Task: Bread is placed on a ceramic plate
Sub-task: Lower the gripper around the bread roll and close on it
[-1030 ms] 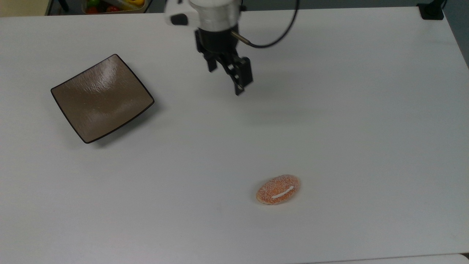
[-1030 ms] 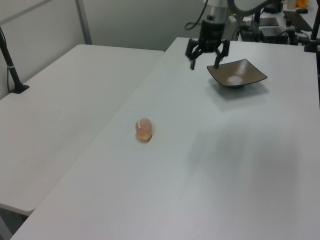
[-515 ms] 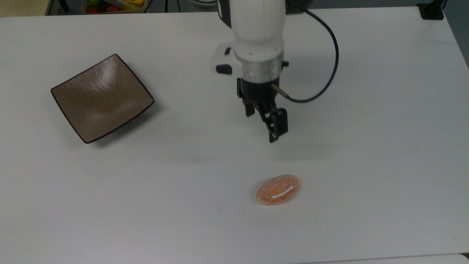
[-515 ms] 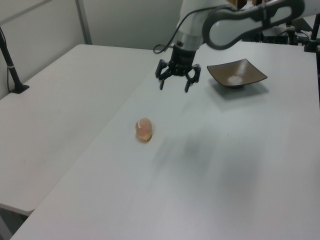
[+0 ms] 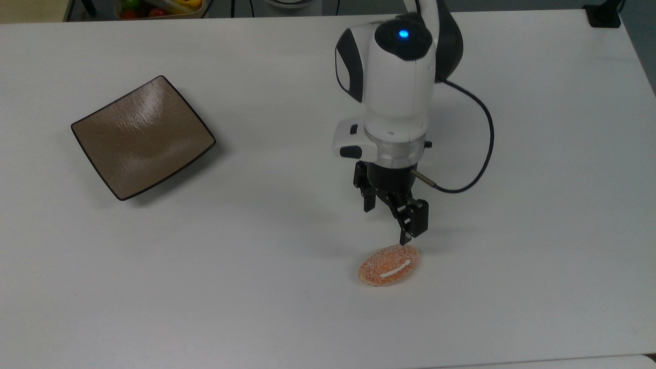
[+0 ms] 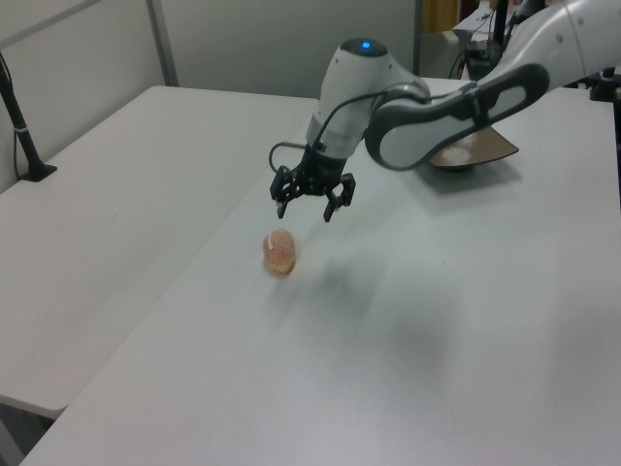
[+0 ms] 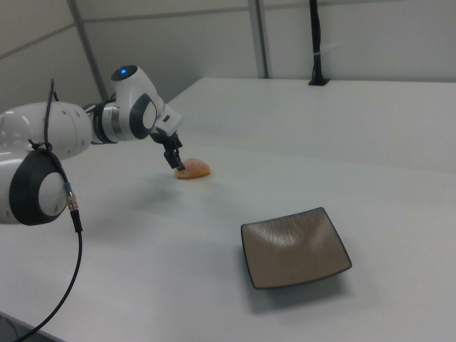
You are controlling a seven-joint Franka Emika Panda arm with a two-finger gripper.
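surface: white, seen bare across most of its top | container of colourful items: seen beyond the far edge, top view's upper left | black post: clamped on the adjoining white surface

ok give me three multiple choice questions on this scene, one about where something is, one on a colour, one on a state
1. Where is the bread?
A. on the ceramic plate
B. on the table, just below the gripper in the top view
C. held between the fingers

2. What colour is the ceramic plate?
A. brown
B. white
C. blue

3. How is the gripper now?
A. shut on the bread
B. shut and empty
C. open and empty

Answers:
1. B, the bread lies on the bare table, far from the plate.
2. A, its glossy face is brown with a thin dark rim.
3. C, the left view shows its fingers spread apart above the bread, holding nothing.
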